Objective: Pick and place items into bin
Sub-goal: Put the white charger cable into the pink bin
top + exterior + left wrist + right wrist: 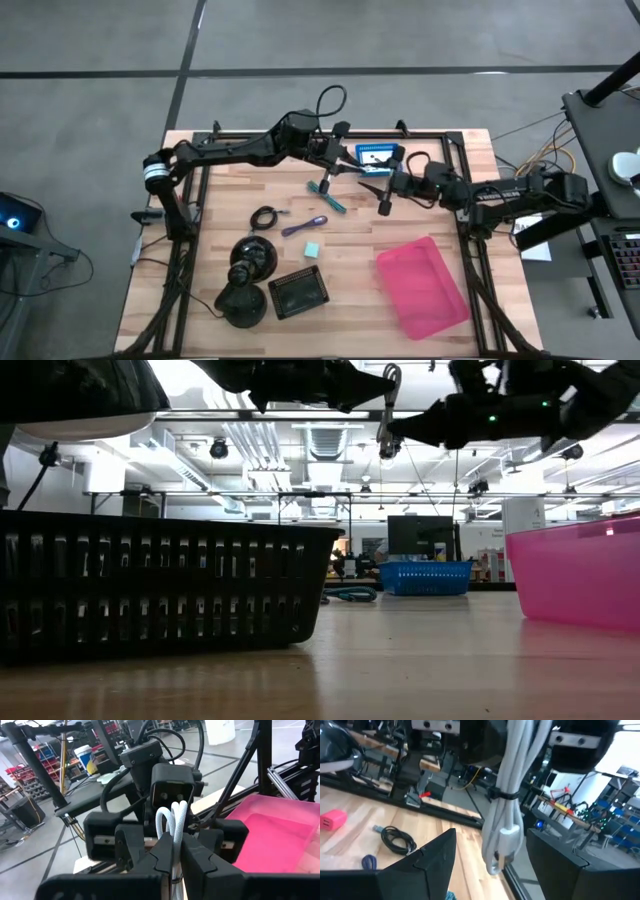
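Note:
My left gripper [175,854] reaches over the table's middle and is shut on a bundled white cable [512,780], tied with a black strap. The bundle hangs down between the fingers of my right gripper [491,834], which faces it from the table's right. That gripper is open, with a finger on either side of the bundle, clear of it. A bundled teal cable [327,192], purple pen [305,225], coiled black cable [265,215] and pale teal cube [313,248] lie on the table. The pink bin [422,285] stands near right. My left gripper pinches the looped top end [174,836] of the white cable bundle between its two fingers. The fingers come about level from the table's left. The bundle hangs straight below them, and its plug end [496,862] is clear of the table.
Two black domed objects [248,275] and a black basket [298,292] sit at the near left. A blue basket [375,155] stands at the far side, under the arms. Black frame rails run along the table's edges.

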Robot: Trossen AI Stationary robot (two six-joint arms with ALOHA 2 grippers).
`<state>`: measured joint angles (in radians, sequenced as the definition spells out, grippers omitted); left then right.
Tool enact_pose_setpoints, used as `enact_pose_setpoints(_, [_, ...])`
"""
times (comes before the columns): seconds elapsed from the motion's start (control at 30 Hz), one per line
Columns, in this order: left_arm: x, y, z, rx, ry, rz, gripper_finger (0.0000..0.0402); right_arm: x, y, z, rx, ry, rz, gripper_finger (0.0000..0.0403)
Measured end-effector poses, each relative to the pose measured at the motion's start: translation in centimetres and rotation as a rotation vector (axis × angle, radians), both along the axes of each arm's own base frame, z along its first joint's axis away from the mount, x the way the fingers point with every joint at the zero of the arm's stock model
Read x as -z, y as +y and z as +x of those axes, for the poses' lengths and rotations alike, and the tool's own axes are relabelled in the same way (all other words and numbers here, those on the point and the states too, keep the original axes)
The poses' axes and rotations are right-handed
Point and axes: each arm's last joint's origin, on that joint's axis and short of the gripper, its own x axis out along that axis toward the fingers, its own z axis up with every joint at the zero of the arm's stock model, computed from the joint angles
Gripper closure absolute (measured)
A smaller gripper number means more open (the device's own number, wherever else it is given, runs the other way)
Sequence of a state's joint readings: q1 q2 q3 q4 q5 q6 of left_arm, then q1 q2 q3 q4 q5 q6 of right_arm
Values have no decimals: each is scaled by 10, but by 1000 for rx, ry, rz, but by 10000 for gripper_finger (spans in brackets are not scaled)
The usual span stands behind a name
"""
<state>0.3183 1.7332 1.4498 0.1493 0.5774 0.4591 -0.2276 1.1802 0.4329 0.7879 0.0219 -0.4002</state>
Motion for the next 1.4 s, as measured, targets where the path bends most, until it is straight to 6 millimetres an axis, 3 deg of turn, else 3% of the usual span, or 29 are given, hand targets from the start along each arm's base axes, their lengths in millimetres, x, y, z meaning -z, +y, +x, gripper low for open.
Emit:
enact_pose_setpoints(0.4, [0, 0, 0, -1, 3, -6, 399, -5, -2, 8, 4, 11, 2, 176])
enact_pose_setpoints(0.6, [0, 0, 0, -1, 3, -6, 399, -5, -2, 7, 5, 3, 6, 196])
enact_pose_setpoints(0.8, [0, 0, 0, -1, 4, -7, 399, -8, -2, 8, 6, -7, 14, 237])
enact_pose_setpoints(1.17, [1, 0, 0, 0, 11, -9, 399, -8, -2, 8, 6, -1, 12, 364])
enact_pose_setpoints(1.27, [1, 0, 0, 0, 13, -11, 397, -8, -2, 8, 7, 3, 2, 379])
enact_pose_setpoints(1.4, [2, 0, 0, -1, 23, -15, 366, -7, -2, 8, 6, 6, 5, 378])
